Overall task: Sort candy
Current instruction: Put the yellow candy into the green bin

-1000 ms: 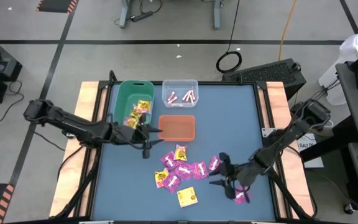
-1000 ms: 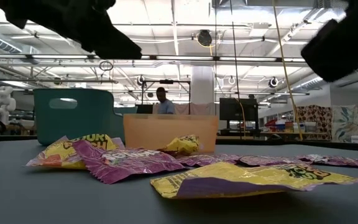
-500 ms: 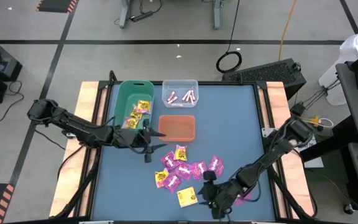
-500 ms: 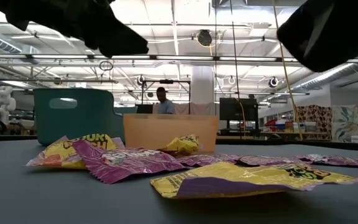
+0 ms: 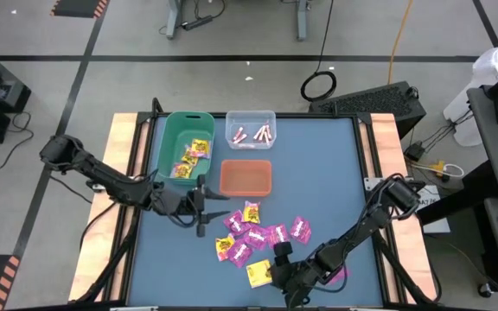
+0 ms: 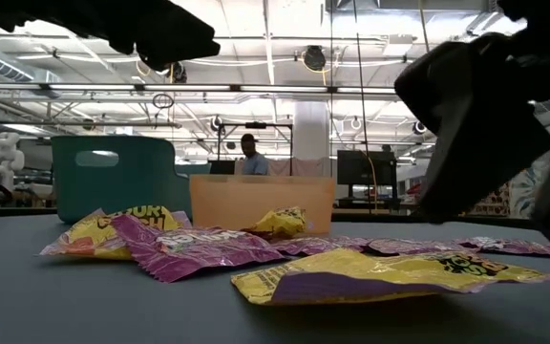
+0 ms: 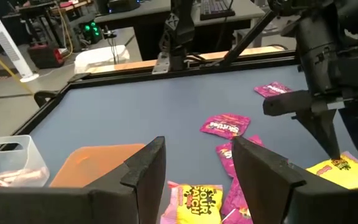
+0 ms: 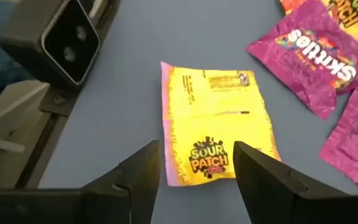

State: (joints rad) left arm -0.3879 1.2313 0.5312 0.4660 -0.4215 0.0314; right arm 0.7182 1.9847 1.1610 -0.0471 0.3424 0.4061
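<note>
Yellow packet: a yellow square packet (image 8: 213, 127) lies flat and face up on the blue table (image 5: 335, 173) at the near edge, just beside the loose heap of sweets and apart from the bins
Heap: the other candy (image 5: 253, 233), magenta packets with a few yellow among them, is scattered mid-table between the two arms, some pieces overlapping
Right gripper: the right gripper (image 8: 194, 171) hangs directly over the yellow packet, fingers spread with nothing between them, the packet's printed end lying in the gap
Step in hand, as I judge it: picking up this one yellow packet
How to do it well: come straight down so the fingers straddle the packet's narrow width, pinch at an edge or a raised crinkle since the wrapper lies flat, and keep clear of the magenta packet (image 8: 309, 46) close alongside so only one piece lifts
Likely slip: a thin flat wrapper may slide out or be pushed along the table instead of being caught
Destination: the green bin (image 5: 186, 142) at the far left already holds yellow packets, so it looks the right home; the orange tray (image 5: 246, 177) appears bare, and the clear bin (image 5: 250, 130) holds pale sticks
Left gripper: the left gripper (image 7: 194, 165) waits raised beside the orange tray, fingers apart and holding nothing; the carry to the green bin must pass around it
</note>
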